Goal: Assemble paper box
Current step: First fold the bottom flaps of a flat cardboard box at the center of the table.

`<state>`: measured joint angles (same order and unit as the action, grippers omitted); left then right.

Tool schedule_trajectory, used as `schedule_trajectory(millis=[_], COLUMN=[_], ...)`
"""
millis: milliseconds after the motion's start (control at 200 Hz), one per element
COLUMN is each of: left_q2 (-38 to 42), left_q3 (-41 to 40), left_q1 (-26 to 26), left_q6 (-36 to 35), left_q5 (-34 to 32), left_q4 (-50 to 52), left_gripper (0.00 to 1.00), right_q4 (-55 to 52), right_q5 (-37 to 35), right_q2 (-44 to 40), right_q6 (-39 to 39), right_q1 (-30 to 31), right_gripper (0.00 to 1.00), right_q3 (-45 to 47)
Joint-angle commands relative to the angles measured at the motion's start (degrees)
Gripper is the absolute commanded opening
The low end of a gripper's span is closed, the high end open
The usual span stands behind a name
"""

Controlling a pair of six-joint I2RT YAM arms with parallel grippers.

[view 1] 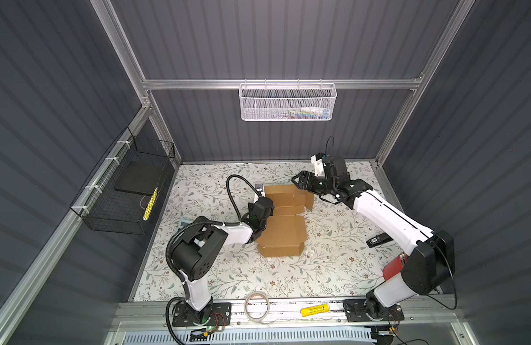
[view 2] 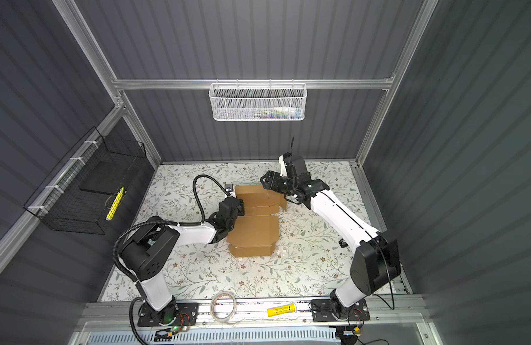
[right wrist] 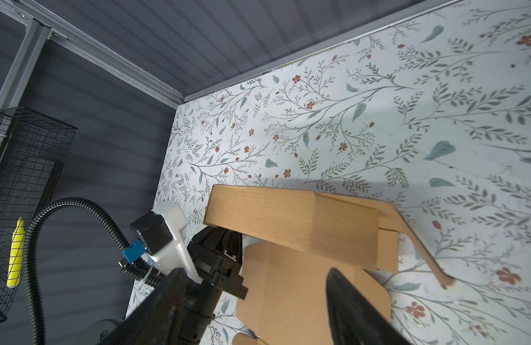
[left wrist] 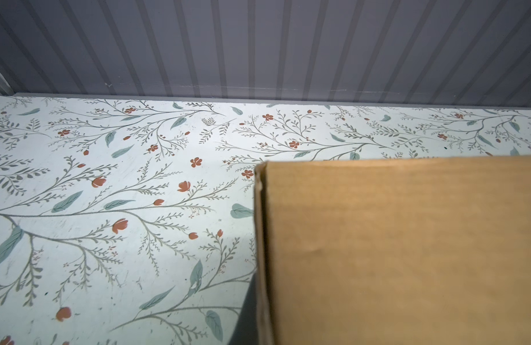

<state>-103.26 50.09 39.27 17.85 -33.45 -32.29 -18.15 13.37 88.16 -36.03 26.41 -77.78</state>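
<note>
Box (view 1: 283,233) lies in the middle of the counter (view 1: 333,268). In both top views the box (view 2: 255,231) is brown cardboard, partly folded: the near flaps lie flat, the far panel is raised, and a side flap at its right end stands up. The left tool (view 1: 261,206) sits at the box's left edge, but its own wrist covers the fingertips, so the grip cannot be read from here. The right tool (view 1: 298,180) hangs just past the box's far right corner, apart from it, jaws spread and empty. The right arm hides part of a black device (view 1: 377,240) and a red thing (view 1: 392,265) on the counter. What lies in the white basket (view 1: 288,101) on the back wall is too small to make out.

In the left wrist view, a panel of the box (left wrist: 407,254) fills one corner and is cut off by the frame. One dark finger (left wrist: 246,313) shows as a sliver against the panel's outer edge; its mate is hidden behind the cardboard. The left tool appears closed on that edge.

In the right wrist view, the right tool (right wrist: 258,313) shows two blurred dark fingers set wide apart and cut off by the frame, gripping nothing. The box (right wrist: 291,224) lies beyond them. The left tool (right wrist: 219,239) reaches under the raised panel, its tips hidden.
</note>
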Motion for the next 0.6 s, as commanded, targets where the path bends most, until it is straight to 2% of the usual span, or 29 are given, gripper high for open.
schedule_trajectory(millis=[0, 345, 595], left_q2=[1.87, 2.96, 3.16], left_q3=[-0.73, -0.78, -0.89], left_q1=[-0.33, -0.33, -0.33], left_q6=[1.49, 1.40, 2.06], left_q5=[0.58, 1.01, 1.81], left_q4=[2.54, 3.84, 4.08], left_gripper=[0.00, 0.00, 0.00], right_q4=[-1.45, -2.59, -2.05], right_q5=[0.64, 3.80, 5.18], right_q2=[-2.16, -3.85, -1.84], right_q6=[1.04, 1.31, 1.18], right_q1=[-1.81, -3.35, -2.98], right_gripper=[0.76, 0.83, 0.82], right_q3=[1.93, 4.39, 3.37])
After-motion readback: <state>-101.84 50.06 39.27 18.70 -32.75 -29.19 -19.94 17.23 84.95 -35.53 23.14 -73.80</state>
